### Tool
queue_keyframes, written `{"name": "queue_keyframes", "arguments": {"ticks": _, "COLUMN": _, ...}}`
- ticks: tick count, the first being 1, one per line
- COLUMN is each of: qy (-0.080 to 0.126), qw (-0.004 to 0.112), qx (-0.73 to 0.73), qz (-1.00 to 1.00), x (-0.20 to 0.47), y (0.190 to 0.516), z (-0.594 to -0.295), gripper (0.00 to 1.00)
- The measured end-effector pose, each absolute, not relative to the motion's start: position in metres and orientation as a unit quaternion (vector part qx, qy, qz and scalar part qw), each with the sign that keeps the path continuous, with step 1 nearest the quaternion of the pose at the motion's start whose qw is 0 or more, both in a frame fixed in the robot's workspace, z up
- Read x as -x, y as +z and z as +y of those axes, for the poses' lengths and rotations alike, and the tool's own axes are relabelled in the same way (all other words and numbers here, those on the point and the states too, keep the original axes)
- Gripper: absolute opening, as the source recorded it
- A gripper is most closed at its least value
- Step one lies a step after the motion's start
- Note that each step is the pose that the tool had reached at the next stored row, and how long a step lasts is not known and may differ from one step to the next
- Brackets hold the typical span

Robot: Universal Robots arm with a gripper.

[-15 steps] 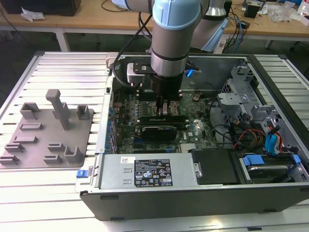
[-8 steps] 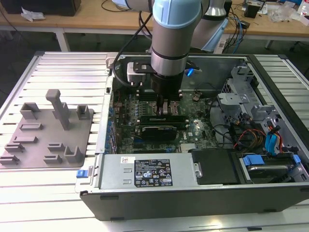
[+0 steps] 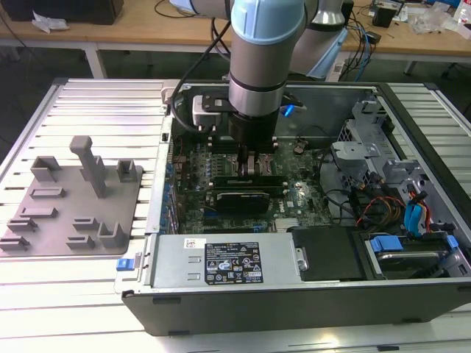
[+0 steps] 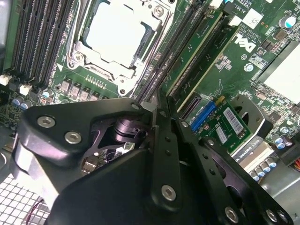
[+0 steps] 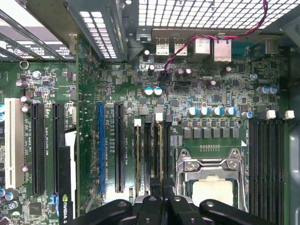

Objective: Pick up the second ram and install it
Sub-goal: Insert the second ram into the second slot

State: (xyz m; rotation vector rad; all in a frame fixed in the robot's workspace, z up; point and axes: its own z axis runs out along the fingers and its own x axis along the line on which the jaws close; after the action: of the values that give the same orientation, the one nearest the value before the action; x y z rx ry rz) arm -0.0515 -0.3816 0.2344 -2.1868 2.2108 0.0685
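Grey fixture plate (image 3: 73,202) beside computer case (image 3: 294,294)

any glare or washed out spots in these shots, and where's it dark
In the second wrist view the processor lid glares almost white, while the gripper body up close is a dark mass. In the first wrist view the case's vent grille is blown out by backlight. In the exterior view the case front is in shadow; a blue light glows on the arm.

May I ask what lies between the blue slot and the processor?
In the first wrist view: a black expansion slot, then the memory slots, between blue slot and processor.
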Motion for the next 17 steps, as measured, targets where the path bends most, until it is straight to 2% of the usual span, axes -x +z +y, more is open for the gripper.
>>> {"name": "queue_keyframes", "arguments": {"ticks": 10, "qy": 0.023, "qw": 0.015, "qx": 0.703, "qz": 0.711, "x": 0.052, "y": 0.229, "z": -0.382, "gripper": 0.09}}
{"name": "queue_keyframes", "arguments": {"ticks": 11, "qy": 0.022, "qw": 0.016, "qx": 0.703, "qz": 0.711, "x": 0.052, "y": 0.228, "z": -0.382, "gripper": 0.1}}
{"name": "queue_keyframes", "arguments": {"ticks": 12, "qy": 0.022, "qw": 0.016, "qx": 0.703, "qz": 0.711, "x": 0.052, "y": 0.228, "z": -0.382, "gripper": 0.16}}
{"name": "queue_keyframes", "arguments": {"ticks": 13, "qy": 0.022, "qw": 0.016, "qx": 0.703, "qz": 0.711, "x": 0.052, "y": 0.228, "z": -0.382, "gripper": 0.16}}
{"name": "queue_keyframes", "arguments": {"ticks": 14, "qy": 0.022, "qw": 0.016, "qx": 0.703, "qz": 0.711, "x": 0.052, "y": 0.229, "z": -0.382, "gripper": 0.23}}
{"name": "queue_keyframes", "arguments": {"ticks": 17, "qy": 0.022, "qw": 0.016, "qx": 0.703, "qz": 0.711, "x": 0.052, "y": 0.246, "z": -0.381, "gripper": 0.23}}
